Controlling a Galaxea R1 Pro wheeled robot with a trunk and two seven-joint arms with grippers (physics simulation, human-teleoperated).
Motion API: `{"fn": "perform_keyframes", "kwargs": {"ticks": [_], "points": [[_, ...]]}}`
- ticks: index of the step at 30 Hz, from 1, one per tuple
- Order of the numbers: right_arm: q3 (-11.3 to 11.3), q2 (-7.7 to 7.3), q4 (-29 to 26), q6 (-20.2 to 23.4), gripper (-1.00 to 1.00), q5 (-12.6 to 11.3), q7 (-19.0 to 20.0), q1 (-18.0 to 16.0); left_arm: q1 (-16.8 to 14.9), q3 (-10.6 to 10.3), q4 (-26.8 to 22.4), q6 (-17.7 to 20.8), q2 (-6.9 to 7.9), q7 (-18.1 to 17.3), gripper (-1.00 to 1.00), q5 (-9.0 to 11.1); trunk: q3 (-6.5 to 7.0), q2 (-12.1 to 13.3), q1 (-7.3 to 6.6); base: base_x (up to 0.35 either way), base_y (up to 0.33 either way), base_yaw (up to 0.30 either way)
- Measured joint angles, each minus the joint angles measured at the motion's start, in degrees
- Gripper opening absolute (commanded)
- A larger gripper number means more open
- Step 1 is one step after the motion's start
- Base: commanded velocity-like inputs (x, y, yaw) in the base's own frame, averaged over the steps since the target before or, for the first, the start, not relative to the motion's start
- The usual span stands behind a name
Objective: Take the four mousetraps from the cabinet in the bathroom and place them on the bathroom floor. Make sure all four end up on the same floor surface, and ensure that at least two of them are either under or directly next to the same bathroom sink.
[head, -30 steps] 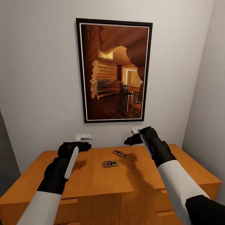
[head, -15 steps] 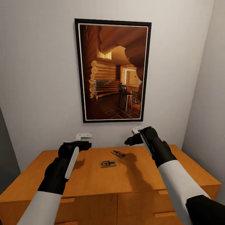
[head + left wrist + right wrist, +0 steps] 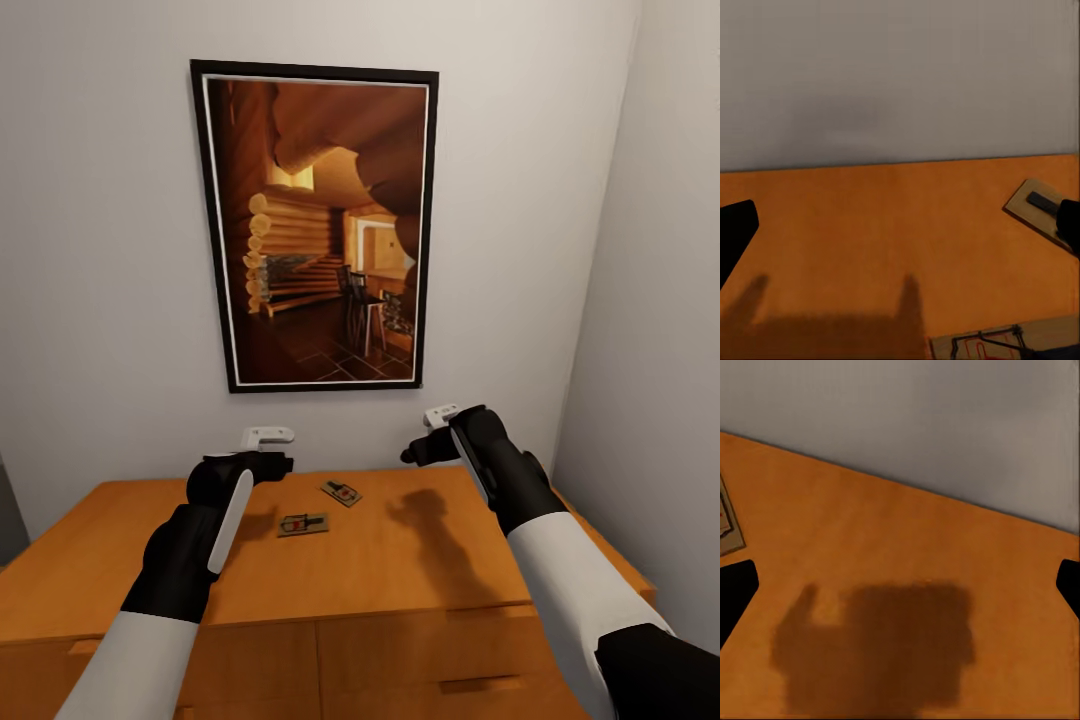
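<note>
A: Head cam is showing the left tool (image 3: 268, 452) hanging above the cabinet (image 3: 120, 560), fingers spread, gripping nothing. Two mousetraps (image 3: 303, 524) are lying on top, between the arms.

B: Its wrist cam is catching both traps up close. The right tool (image 3: 428, 436) is hovering released too; its wrist cam is seeing one trap corner.

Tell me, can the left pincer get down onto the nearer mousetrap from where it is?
Probably yes. The left pincer hangs open above the cabinet top, just left of the nearer mousetrap, with nothing lying between them.
</note>
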Motion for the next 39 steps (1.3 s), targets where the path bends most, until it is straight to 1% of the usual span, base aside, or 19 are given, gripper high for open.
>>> {"fn": "perform_keyframes", "kwargs": {"ticks": [7,10,11,13,14,17,18,23,24,27,31,35,39], "points": [[-0.1,0.34,0.3,0.0,1.0,-0.2,0.1,-0.3,0.0,0.0,0.0,0.0,-0.06,0.0,1.0,0.0,0.0,0.0,0.0,0.0,-0.06,0.0],[-0.1,0.63,1.0,0.0,1.0,-0.4,0.1,-1.7,0.0,0.0,0.0,0.0,-0.08,0.0,1.0,0.0,0.0,0.0,0.0,0.0,-0.015,0.0],[-0.1,0.87,1.8,0.0,1.0,-0.5,0.2,-2.8,0.0,0.0,0.0,0.0,-0.09,0.0,1.0,0.0,0.0,0.0,0.0,0.0,-0.008,0.0],[-0.1,1.19,2.9,0.0,1.0,-0.6,0.3,-4.1,0.0,0.0,0.0,0.0,-0.09,0.0,1.0,0.0,0.0,0.0,0.0,0.0,-0.005,0.0],[-0.1,1.65,4.3,0.0,1.0,-0.7,0.3,-5.4,0.0,0.0,0.0,0.0,-0.09,0.0,1.0,0.0,0.0,0.0,0.0,0.0,-0.003,0.0],[-0.1,2.71,6.3,0.0,1.0,-0.8,0.5,-7.4,0.0,0.0,0.0,0.0,-0.1,0.0,1.0,0.0,0.0,0.0,0.0,0.0,-0.002,0.0],[-0.1,3.46,7.5,0.0,1.0,-1.0,0.5,-8.5,0.0,0.0,0.0,0.0,-0.1,0.0,1.0,0.0,0.0,0.0,0.0,0.0,-0.001,0.0],[-0.1,5.4,10.7,0.0,1.0,-1.0,0.5,-10.8,0.0,0.0,0.0,0.0,-0.1,0.0,1.0,0.0,0.0,0.0,0.0,0.0,0.0,0.0],[-0.1,6.18,12.0,0.0,1.0,-1.1,0.4,-11.8,0.0,0.0,0.0,0.0,-0.1,0.0,1.0,0.0,0.0,0.0,0.0,0.0,0.0,0.0],[-0.1,7.31,14.4,0.0,1.0,-1.1,0.3,-13.3,0.0,0.0,0.0,0.0,-0.1,0.0,1.0,0.0,0.0,0.0,0.0,0.0,0.0,0.0],[-0.2,7.34,18.8,0.0,1.0,-1.1,0.1,-15.3,0.0,0.0,0.0,0.0,-0.1,0.0,1.0,0.0,0.0,0.0,0.0,0.0,0.0,0.0],[-0.3,7.34,22.3,0.0,1.0,-1.2,0.0,-16.1,0.0,0.0,0.0,0.0,-0.1,0.0,1.0,0.0,0.0,0.0,0.0,0.0,0.0,0.0],[-0.4,7.34,24.6,0.0,1.0,-1.2,0.0,-16.4,0.0,0.0,0.0,0.0,-0.1,0.0,1.0,0.1,0.0,0.0,0.0,0.0,0.0,0.0]]}}
